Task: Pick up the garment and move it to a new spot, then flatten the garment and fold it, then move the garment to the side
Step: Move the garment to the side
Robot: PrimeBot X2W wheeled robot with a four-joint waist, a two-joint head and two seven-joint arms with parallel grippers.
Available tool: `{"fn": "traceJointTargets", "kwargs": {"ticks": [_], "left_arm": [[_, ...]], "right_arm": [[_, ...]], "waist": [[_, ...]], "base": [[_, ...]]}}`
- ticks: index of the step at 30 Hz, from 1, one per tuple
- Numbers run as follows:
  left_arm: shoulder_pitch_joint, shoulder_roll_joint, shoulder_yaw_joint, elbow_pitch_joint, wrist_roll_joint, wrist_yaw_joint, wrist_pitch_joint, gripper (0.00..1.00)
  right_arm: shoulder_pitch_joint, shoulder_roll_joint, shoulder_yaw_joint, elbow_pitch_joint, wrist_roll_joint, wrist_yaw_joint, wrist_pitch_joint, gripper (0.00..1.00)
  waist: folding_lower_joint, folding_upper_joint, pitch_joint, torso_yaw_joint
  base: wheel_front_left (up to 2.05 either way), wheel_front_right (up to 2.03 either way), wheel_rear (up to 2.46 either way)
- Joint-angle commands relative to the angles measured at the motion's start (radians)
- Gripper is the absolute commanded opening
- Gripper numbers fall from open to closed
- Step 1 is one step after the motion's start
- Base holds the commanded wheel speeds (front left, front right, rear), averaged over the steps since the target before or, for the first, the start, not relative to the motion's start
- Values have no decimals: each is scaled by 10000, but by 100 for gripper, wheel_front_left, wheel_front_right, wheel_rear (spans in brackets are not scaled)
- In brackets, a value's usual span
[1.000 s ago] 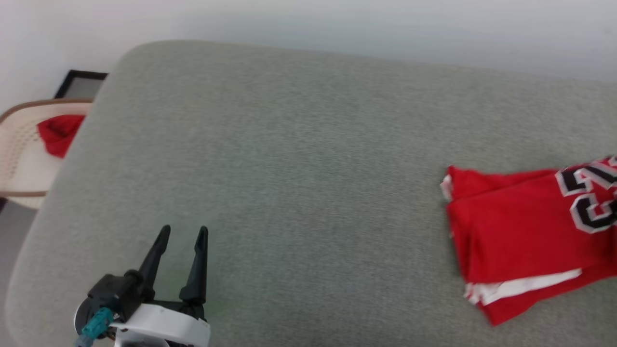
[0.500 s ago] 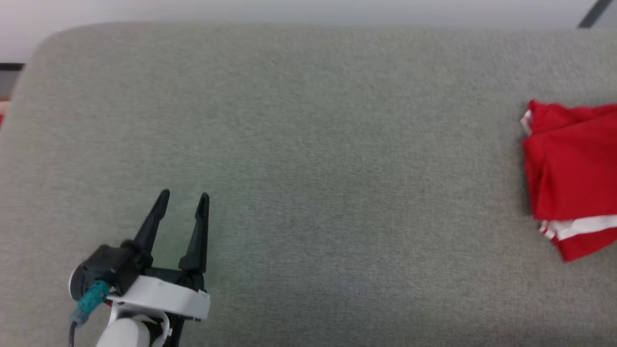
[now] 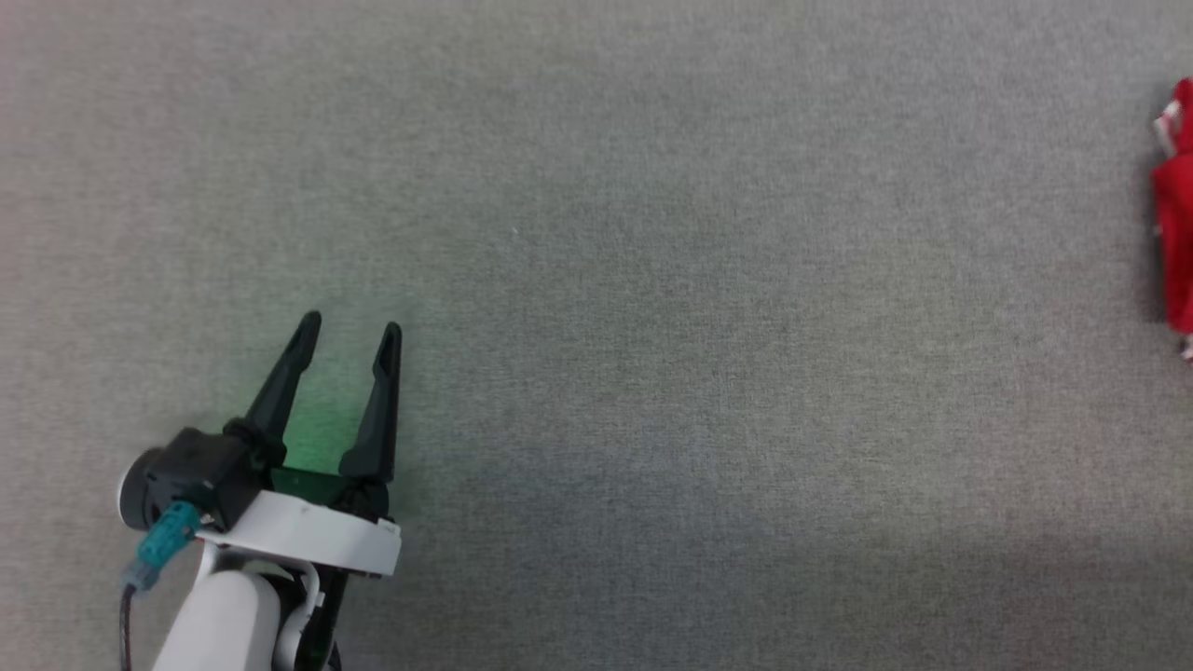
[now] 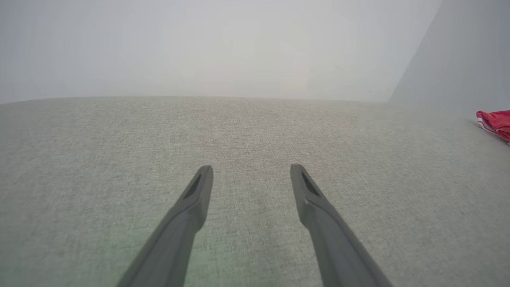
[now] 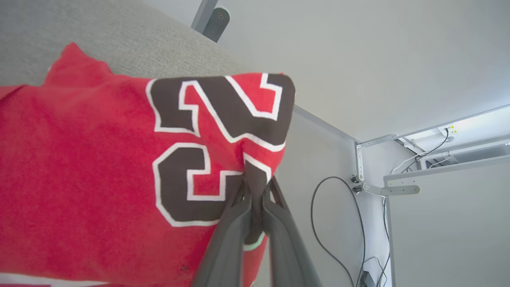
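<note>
Garment (image 5: 79, 167), one, between two fingers (image 5: 227, 239) of right hand (image 5: 258, 185)

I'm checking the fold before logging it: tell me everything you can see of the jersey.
The jersey is red, soft-looking cloth with large black numerals outlined in white and a white band along one edge. It is in folded layers, its held end lifted above the grey cushion. The right gripper is shut on a pinch of cloth at the numerals, by the fold's edge. The left wrist view shows its red-and-white striped trim at the far right.
</note>
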Motion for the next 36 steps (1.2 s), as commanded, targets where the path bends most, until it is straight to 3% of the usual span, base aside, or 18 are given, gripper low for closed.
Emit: {"fn": "traceJointTargets", "kwargs": {"ticks": [1, 17, 29, 30, 32, 33, 34, 35, 36], "left_arm": [[-143, 63, 5, -64, -8, -28, 6, 100], [-368, 522, 47, -168, 75, -26, 6, 100], [-558, 671, -140, -105, 43, -28, 6, 100], [-560, 684, -144, -89, 36, -28, 6, 100], [-564, 682, -142, -75, 23, -28, 6, 100], [-559, 685, -142, -65, 20, -28, 6, 100], [-545, 695, -135, -51, 25, -28, 6, 100], [-545, 695, -135, -51, 25, -28, 6, 100], [-531, 697, -120, -36, 21, -28, 6, 100]], "right_arm": [[-256, -136, 54, 150, -158, -15, -174, 0], [-1674, 623, 177, 1815, -2393, -17, -692, 0], [-2100, 1351, 134, 2518, -2650, -15, -833, 0], [-2142, 1389, 115, 2582, -2684, -15, -845, 5], [-2124, 1490, 85, 2693, -2754, -17, -869, 39], [-2126, 1533, 85, 2741, -2794, -15, -890, 49], [-2171, 1580, 5, 2810, -2823, -15, -911, 81], [-2171, 1580, 5, 2810, -2823, -15, -911, 81], [-2196, 1637, -13, 2846, -2860, -15, -921, 97]], "waist": [[0, -1, 298, -153], [0, -1, 965, -797], [0, -1, 1079, -1073], [0, -1, 1068, -1079], [0, -1, 1025, -1083], [0, -1, 998, -1083], [0, -1, 966, -1091], [0, -1, 966, -1091], [0, -1, 925, -1101]], "base": [[0, 0, 0], [0, 0, 0], [0, 0, 0], [0, 0, 0], [0, 0, 0], [0, 0, 0], [0, 0, 0], [0, 0, 0], [0, 0, 0]]}}
